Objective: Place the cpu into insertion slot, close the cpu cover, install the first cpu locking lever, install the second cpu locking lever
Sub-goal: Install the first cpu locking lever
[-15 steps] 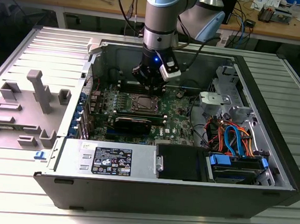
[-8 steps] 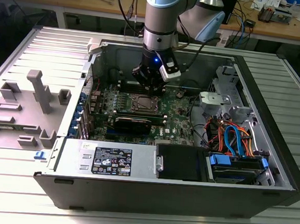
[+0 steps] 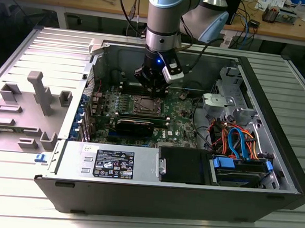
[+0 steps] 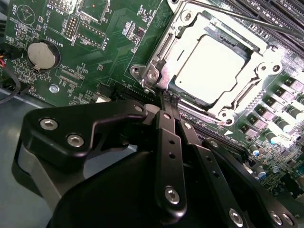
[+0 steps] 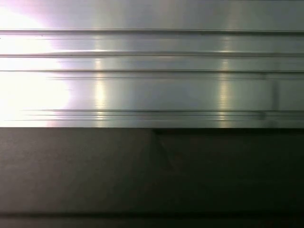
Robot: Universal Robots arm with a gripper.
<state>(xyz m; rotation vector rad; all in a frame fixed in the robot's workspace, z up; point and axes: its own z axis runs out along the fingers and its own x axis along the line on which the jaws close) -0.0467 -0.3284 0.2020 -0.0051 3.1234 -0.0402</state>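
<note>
The cpu (image 4: 209, 66) lies flat in the insertion slot (image 3: 145, 105) on the green board, its dull silver top facing up. The cpu cover (image 4: 263, 59) is down around it, framing the chip. A thin metal lever rod (image 4: 237, 16) runs along the far side of the socket. My gripper (image 4: 169, 96) is shut, its black fingertips pressed together just off one corner of the socket rim (image 4: 145, 72). Nothing shows between the fingertips. In the exterior view the gripper (image 3: 152, 88) hangs low inside the open computer case, right over the socket.
A coin battery (image 4: 40, 53) sits on the board near the gripper. The power supply (image 3: 111, 163) and a drive bay with orange and blue cables (image 3: 240, 142) fill the case's near side. Grey fixtures (image 3: 38, 92) stand at the exterior view's left. The ribbed aluminium table (image 5: 152, 71) meets the case's dark side (image 5: 152, 175).
</note>
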